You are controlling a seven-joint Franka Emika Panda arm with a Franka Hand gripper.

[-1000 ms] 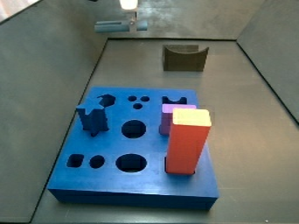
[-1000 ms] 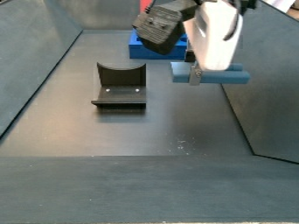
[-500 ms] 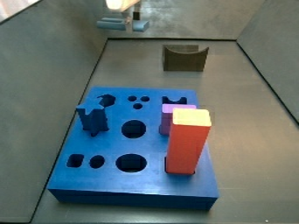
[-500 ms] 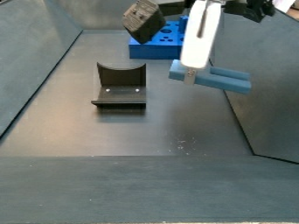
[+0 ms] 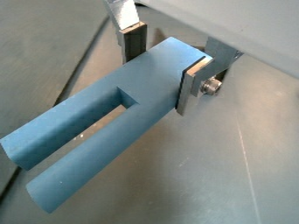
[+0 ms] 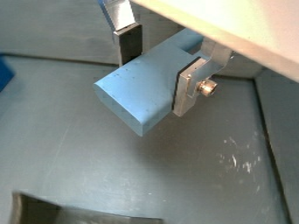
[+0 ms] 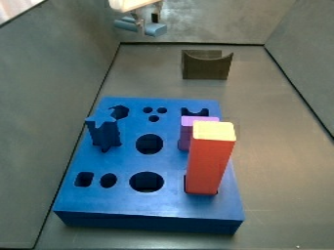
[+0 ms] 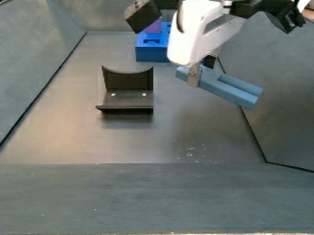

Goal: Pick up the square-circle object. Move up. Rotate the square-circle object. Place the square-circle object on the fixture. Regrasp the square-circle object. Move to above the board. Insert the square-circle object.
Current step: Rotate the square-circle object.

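The square-circle object, a pale grey-blue square-sided bar (image 5: 105,122), is clamped between my gripper's (image 5: 163,66) silver fingers (image 5: 194,83) in both wrist views (image 6: 146,96). In a side view the gripper (image 8: 196,66) holds the bar (image 8: 229,88) level in the air, above the dark floor and to the right of the fixture (image 8: 125,89). In a side view (image 7: 141,20) the gripper is high at the back, left of the fixture (image 7: 205,63). The bright-blue board (image 7: 131,186) lies in front, far from the gripper.
A tall red-orange block (image 7: 209,156) and a dark blue notched peg (image 7: 104,132) stand in the board, with a purple piece (image 7: 193,123) behind the block. Grey walls enclose the floor. The fixture's edge (image 6: 70,214) shows in a wrist view.
The gripper has turned with the bar in it: the bar stayed level, its free end now nearer one side camera. The gripper stayed in the same place.
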